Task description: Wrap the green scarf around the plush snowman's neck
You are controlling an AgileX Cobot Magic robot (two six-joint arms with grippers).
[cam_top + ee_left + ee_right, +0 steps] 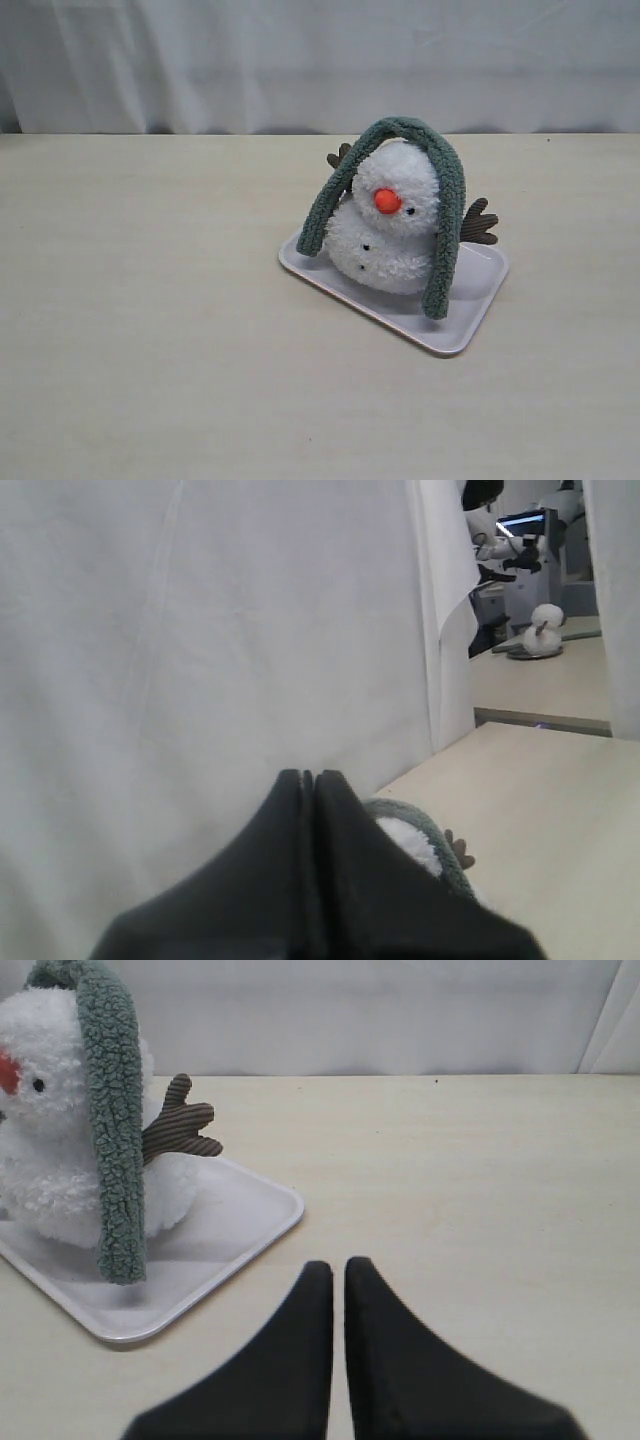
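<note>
Green scarf (404,126) ends near tray (480,290) rim

White snowman (392,250) upright, orange nose forward. Grey-green scarf (400,126) arched over head, ends hanging both sides; neck (372,222) bare.

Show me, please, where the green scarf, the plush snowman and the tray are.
green scarf (400,126), exterior view, top of its arch.
plush snowman (385,262), exterior view, white body ball.
tray (478,285), exterior view, bare right-hand floor.
</note>
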